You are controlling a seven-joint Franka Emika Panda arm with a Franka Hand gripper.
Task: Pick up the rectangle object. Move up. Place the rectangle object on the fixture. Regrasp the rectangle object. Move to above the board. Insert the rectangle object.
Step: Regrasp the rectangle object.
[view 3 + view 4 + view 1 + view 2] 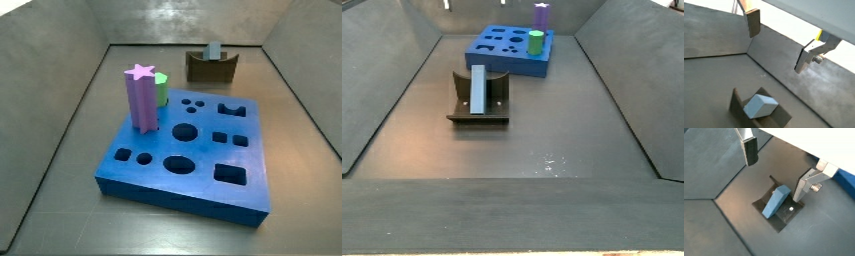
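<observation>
The gripper (777, 170) is seen spread wide and empty above the fixture (784, 214), in which the rectangle object (775, 201) is propped at a slant. The bar is judged stiff, light and smooth-faced; a grip across its upper flat sides is advised.
</observation>
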